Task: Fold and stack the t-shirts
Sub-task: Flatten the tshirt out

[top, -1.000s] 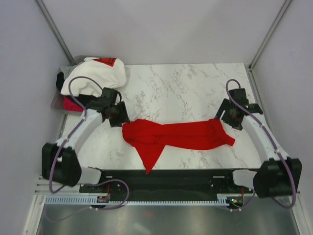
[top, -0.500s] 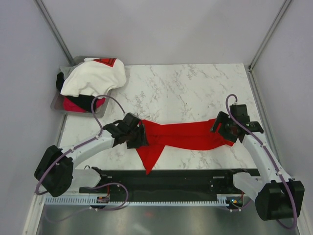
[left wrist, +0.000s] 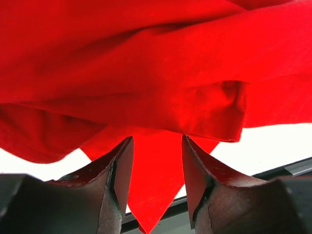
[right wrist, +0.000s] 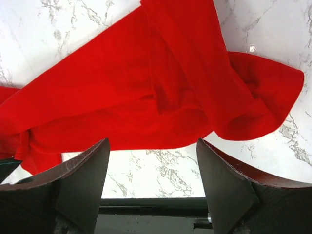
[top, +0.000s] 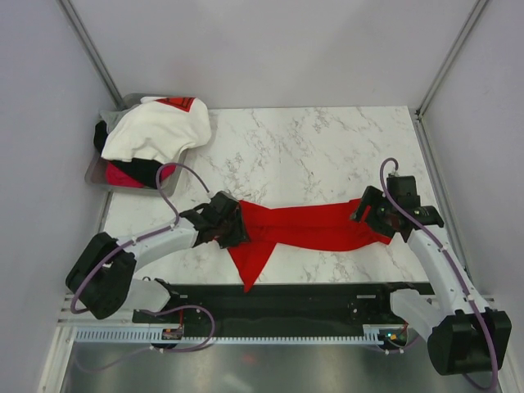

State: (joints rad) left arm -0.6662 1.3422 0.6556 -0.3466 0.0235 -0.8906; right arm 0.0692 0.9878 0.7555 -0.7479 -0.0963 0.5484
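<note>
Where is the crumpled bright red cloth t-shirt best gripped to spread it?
Probably at its two ends, approaching each from the outer side: the bright red cloth t-shirt lies bunched in a long left-to-right band, with raised folds at both ends.

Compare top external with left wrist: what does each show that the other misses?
Top external only: the tray at the far left holding the white shirt, and the right gripper at the right end of the red shirt. Left wrist only: the left gripper up close, fingers apart, with a folded edge of cloth just past the tips. Both: that red shirt lying on the marble table.
</note>
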